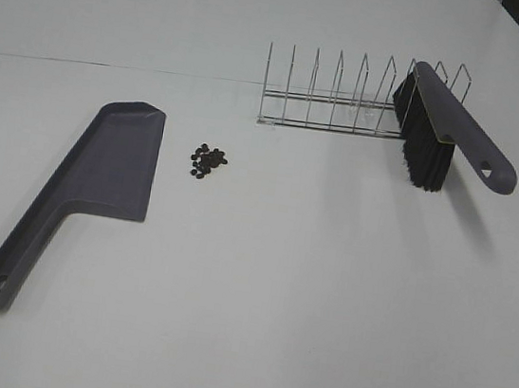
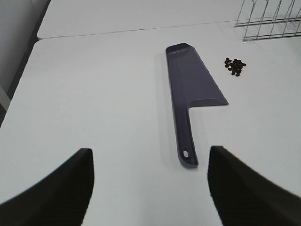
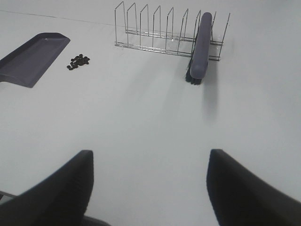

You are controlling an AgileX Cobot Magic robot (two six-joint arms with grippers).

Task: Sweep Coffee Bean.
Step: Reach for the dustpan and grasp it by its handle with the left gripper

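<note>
While beans [image 1: 209,161] lie clustered just beside dustpan [image 1: 105,166] on tabletop [image 1: 305,286], brush [image 1: 461,120] leans in wire rack [image 1: 318,125], well apart. My left fingers [image 2: 56,188], right fingers [image 3: 244,188] both spread wide, holding nothing.

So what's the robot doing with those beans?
Nothing is being touched yet. The coffee beans sit in a little pile on the table beside the dustpan. The brush rests in the wire rack. The left fingers and right fingers are open and empty.
</note>
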